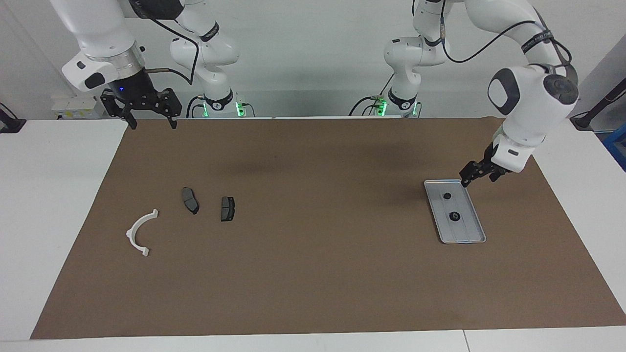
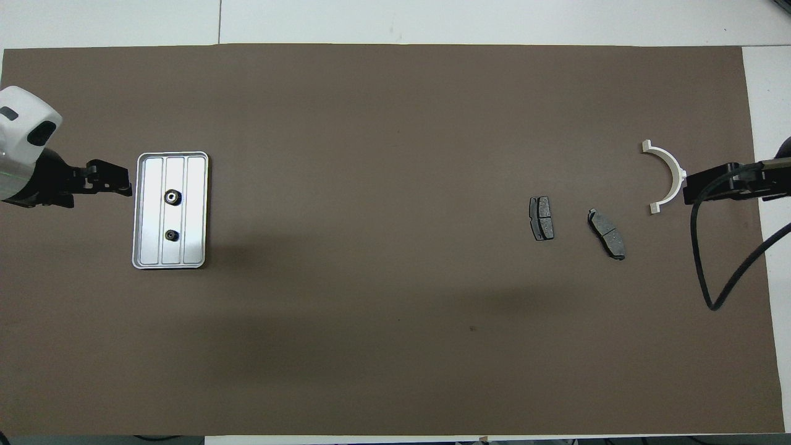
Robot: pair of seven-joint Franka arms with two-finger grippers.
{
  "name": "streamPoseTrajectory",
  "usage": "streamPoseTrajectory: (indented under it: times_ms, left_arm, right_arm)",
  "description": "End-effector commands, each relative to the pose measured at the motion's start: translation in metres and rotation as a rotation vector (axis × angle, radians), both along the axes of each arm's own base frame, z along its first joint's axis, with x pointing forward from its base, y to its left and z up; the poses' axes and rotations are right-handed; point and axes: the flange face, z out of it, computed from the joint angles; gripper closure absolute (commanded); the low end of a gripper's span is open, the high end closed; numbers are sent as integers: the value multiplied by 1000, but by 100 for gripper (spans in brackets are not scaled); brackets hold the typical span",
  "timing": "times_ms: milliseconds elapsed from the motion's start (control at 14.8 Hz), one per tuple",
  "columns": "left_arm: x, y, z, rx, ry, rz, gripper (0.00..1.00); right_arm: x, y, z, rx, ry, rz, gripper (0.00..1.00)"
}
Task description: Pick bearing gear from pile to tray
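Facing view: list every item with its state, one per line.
Tray: flat on mat, holds two black round parts.
Larger round part: lying in tray, released.
Smaller round part: lying in tray.
Brake pads: flat on mat.
White half-ring bracket: flat on mat.
Left gripper: raised, empty.
Right gripper: waits raised, open, empty.

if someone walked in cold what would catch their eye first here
Probably the shiny silver tray toward the left arm's end of the brown mat, with two small black round pieces lying in it. Next, the white half-ring bracket toward the right arm's end, beside two dark brake pads.
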Motion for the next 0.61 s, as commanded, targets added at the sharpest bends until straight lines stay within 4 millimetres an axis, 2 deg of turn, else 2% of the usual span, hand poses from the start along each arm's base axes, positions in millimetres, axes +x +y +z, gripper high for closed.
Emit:
streamPoseTrajectory:
  times_ms: [0, 202, 405, 540]
  left_arm:
    - [-22, 0, 28, -17, 17, -10, 0]
    - [-31, 1, 34, -17, 39, -13, 0]
    - [-39, 2, 25, -17, 51, -12, 0]
    - [-38, 0, 27, -17, 40, -17, 0]
  right_arm:
    - [-4, 0, 4, -6, -17, 16, 0]
    - [-5, 0, 4, -6, -12, 15, 0]
    - [-5, 2, 4, -3, -12, 19, 0]
    - [-5, 5, 4, -2, -14, 23, 0]
